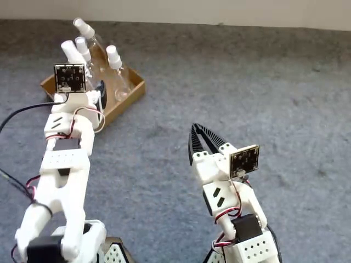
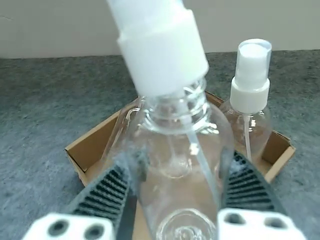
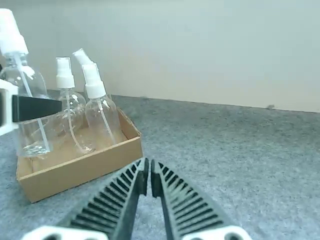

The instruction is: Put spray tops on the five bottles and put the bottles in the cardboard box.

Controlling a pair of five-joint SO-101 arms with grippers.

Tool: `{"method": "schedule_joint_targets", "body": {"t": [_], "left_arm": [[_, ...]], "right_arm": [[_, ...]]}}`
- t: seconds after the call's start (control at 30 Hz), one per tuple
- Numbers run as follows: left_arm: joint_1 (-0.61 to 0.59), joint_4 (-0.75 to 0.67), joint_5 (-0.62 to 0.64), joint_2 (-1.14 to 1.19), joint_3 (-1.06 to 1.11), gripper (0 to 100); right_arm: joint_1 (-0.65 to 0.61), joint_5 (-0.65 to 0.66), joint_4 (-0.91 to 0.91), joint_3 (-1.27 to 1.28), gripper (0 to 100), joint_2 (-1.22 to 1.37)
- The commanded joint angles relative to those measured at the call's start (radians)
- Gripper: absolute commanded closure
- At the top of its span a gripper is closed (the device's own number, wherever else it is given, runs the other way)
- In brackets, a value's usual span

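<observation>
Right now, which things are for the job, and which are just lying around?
For the job: held bottle in the left jaws; spray tops; other bottles; cardboard box.
Just there: grey carpet; pale wall.

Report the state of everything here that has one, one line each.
cardboard box, open-topped, bottles inside.
left gripper, jaws shut on the held bottle.
held bottle, spray top on, clamped by its body at the box.
three boxed bottles, tops on, standing in the box, one leaning.
right gripper, jaws shut, empty, over the carpet.
</observation>
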Motion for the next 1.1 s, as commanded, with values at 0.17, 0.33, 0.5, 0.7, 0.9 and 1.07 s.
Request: {"method": "schedule_joint_targets", "body": {"t": [0.17,0.33,0.5,0.7,0.9,1.07], "left_arm": [[-0.031,-0.29,-0.003,0.185,-0.068,96],[-0.045,-0.419,-0.003,0.28,-0.067,96],[-0.045,-0.505,-0.003,0.351,-0.067,96],[-0.045,-0.572,-0.003,0.429,-0.067,96],[-0.044,-0.675,-0.003,0.513,-0.068,96],[-0.042,-0.784,-0.003,0.602,-0.07,96]], "right_arm": [[0.013,0.009,-0.022,0.153,99.1,-0.001],[0.013,0.009,-0.022,0.153,99.1,-0.001],[0.013,0.009,-0.022,0.153,99.1,-0.001],[0.013,0.009,-0.022,0.153,99.1,-0.001],[0.013,0.008,-0.022,0.153,99.1,-0.001],[0.013,0.006,-0.022,0.153,99.1,-0.001]]}}
